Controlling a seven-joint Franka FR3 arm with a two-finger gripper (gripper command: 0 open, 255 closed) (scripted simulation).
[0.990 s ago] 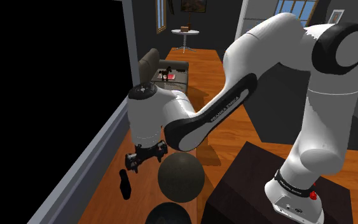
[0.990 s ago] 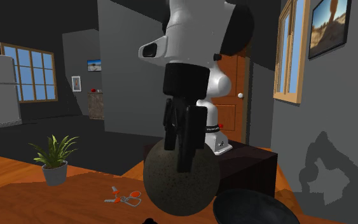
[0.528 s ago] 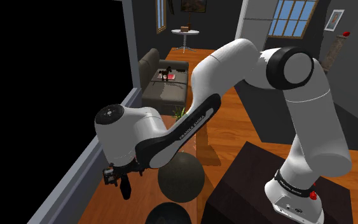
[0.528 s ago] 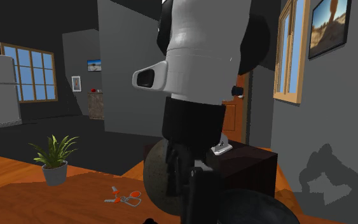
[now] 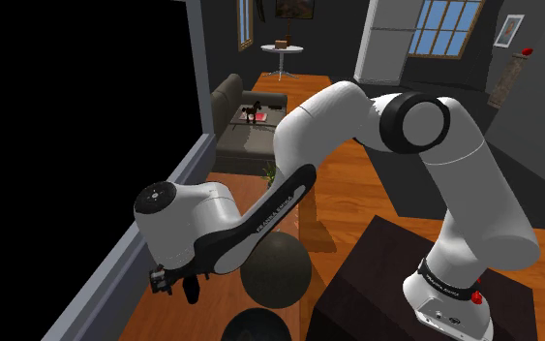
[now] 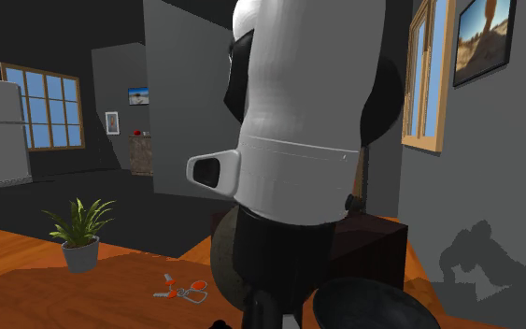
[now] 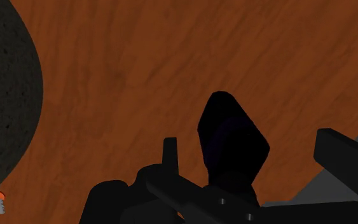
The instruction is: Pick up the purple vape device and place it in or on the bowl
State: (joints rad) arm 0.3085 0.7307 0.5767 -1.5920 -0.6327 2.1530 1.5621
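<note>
In the wrist view the vape device (image 7: 231, 143), a very dark purple, almost black body, lies on the wooden surface between my fingers. My gripper (image 7: 257, 151) is open; the fingers (image 7: 170, 153) stand apart on either side of the device and do not clasp it. From the shoulder view the gripper (image 5: 176, 283) is low over the wood, right at the dark device (image 5: 192, 290). The dark bowl (image 5: 257, 327) sits at that view's bottom edge, to the right of the gripper, and its rim (image 6: 373, 297) is seen in the second exterior view.
A large dark speckled ball (image 5: 275, 269) rests between the gripper and the stand (image 5: 396, 281). Orange-handled scissors (image 6: 184, 290) and a potted plant (image 6: 81, 234) are on the wood. A grey wall ledge (image 5: 130, 252) with a black area beyond borders the shoulder view's left.
The arm swung toward the shoulder view's left and came down, bringing the hand low over the vape device. The fingers stayed apart throughout.
</note>
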